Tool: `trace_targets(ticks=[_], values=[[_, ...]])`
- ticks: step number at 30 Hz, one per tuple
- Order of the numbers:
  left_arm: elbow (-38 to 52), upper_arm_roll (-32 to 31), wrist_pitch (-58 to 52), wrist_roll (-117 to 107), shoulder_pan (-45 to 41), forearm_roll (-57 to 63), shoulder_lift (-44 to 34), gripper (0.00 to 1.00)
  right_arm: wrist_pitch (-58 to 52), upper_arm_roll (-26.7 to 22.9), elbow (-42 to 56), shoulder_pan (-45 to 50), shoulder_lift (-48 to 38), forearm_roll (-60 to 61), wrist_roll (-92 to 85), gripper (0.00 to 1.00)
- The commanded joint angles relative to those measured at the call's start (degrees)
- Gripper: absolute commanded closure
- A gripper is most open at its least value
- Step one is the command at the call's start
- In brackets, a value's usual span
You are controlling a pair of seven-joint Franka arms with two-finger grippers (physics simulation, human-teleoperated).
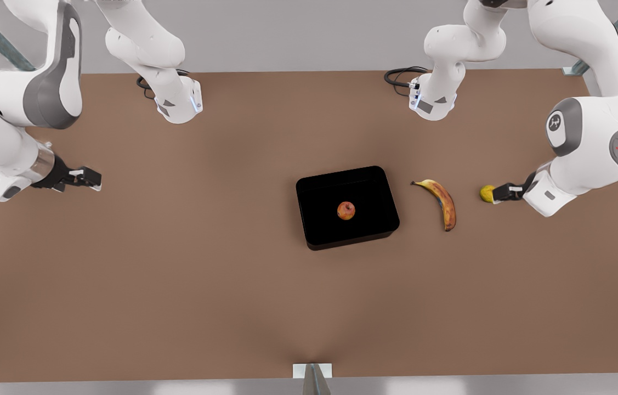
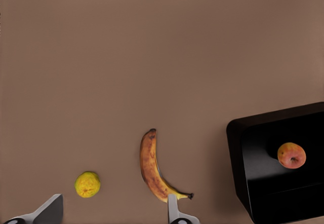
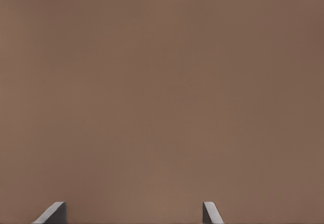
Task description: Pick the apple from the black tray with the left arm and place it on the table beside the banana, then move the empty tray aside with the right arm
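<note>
The black tray [image 1: 347, 206] sits mid-table [image 1: 177, 285] with the apple [image 1: 346, 210] in its middle, left of the banana [image 1: 441, 203] in the front view, and beyond that waits the spread left gripper [image 1: 498, 193], nearer than the spread right gripper [image 1: 89, 179] far left.

**Off-task items in view**

A small yellow-green round fruit [image 1: 486, 193] [image 2: 87, 184] lies on the brown surface toward the front view's right. Two coiled black cables [image 1: 401, 74] lie along the far edge. Grey metal posts [image 1: 315, 379] stand at the edges, against a pale grey wall [image 1: 309, 33].
</note>
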Motion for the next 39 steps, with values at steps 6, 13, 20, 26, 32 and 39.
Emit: trace_targets(ticks=[6,13,20,26,32,39], values=[[2.2,-3.2,0.5,-4.6,-3.5,1.4,-0.1,0.0,7.0,0.3,1.9,8.0,1.3,-1.9,-3.3,0.0],[1.9,-19.7,0.1,-35.5,-9.7,4.2,2.9,0.0,7.0,0.1,5.9,7.8,5.5,-1.8,-3.2,0.0],[-8.9,-19.8,11.7,-56.2,-14.9,0.5,5.7,0.0,7.0,0.6,5.9,8.2,5.4,-1.9,-3.4,0.0],[-13.6,-19.8,20.9,-67.9,-19.3,1.7,9.4,0.0,8.0,1.0,5.9,8.9,7.5,-1.8,-2.6,0.0],[-16.8,-19.8,22.3,-70.4,-23.5,7.7,12.2,0.0,8.0,1.1,5.9,8.9,7.6,-1.8,-2.6,0.0],[-17.7,-19.6,32.1,-70.2,-23.6,14.2,17.3,0.0,8.0,1.3,5.9,9.4,7.6,-2.2,-1.9,0.0]])
